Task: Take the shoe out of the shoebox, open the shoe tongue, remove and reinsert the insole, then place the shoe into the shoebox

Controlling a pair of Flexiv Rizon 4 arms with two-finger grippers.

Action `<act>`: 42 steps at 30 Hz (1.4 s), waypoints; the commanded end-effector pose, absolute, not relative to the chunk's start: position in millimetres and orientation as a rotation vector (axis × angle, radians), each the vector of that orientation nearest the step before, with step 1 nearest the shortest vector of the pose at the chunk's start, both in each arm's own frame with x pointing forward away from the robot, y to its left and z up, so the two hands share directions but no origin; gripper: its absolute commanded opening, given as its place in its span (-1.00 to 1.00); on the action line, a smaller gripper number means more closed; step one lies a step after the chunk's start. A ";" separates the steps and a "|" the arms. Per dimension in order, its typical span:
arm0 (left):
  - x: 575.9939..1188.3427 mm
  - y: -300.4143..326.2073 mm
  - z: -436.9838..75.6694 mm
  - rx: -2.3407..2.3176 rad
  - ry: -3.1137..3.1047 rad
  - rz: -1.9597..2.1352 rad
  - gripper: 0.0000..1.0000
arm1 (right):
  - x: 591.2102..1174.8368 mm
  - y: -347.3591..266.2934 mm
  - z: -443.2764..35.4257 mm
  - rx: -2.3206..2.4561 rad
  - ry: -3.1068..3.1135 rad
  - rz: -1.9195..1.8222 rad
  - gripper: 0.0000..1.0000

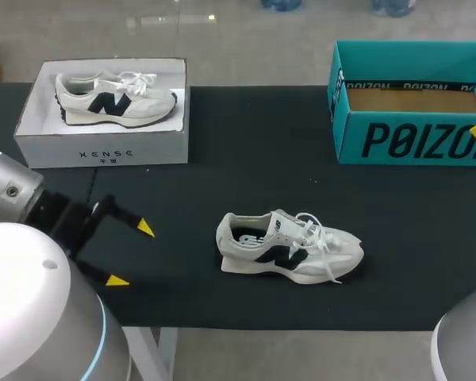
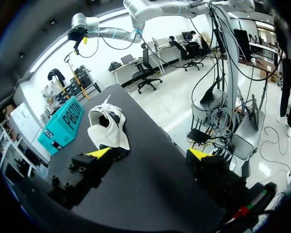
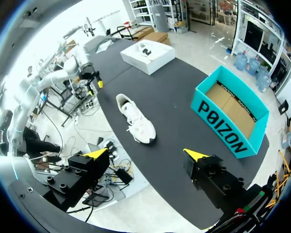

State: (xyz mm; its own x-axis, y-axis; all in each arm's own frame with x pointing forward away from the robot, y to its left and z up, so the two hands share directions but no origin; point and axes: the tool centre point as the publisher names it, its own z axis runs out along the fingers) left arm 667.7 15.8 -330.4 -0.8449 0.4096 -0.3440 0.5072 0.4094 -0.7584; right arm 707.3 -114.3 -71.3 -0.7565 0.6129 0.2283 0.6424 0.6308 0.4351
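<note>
Left claw [image 1: 132, 254] gapes wide; right claw [image 3: 145, 154] likewise.

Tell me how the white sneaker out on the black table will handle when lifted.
The white sneaker is probably light for its size, its soft upper yielding to a squeeze. It sits flat on its sole, so a push should slide it, not tip it. Its loose laces will likely dangle and could snag.

Bright, even light from overhead falls on the matte black table cover [image 1: 222, 143], which looks dull and dark. The white-and-navy sneaker [image 1: 289, 248] casts only a faint, soft shadow beside its sole; the open teal cardboard box [image 1: 412, 139] is evenly lit.
</note>
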 end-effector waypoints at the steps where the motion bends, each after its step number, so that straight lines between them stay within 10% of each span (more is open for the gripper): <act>1: 667.5 15.6 -332.9 0.724 2.535 -1.461 1.00 | 709.8 -113.8 -70.6 -1.071 -2.781 -0.770 1.00; 42: 746.9 -46.6 -428.3 0.390 2.743 -1.908 1.00 | 709.8 -113.8 -70.6 -1.071 -2.781 -0.770 1.00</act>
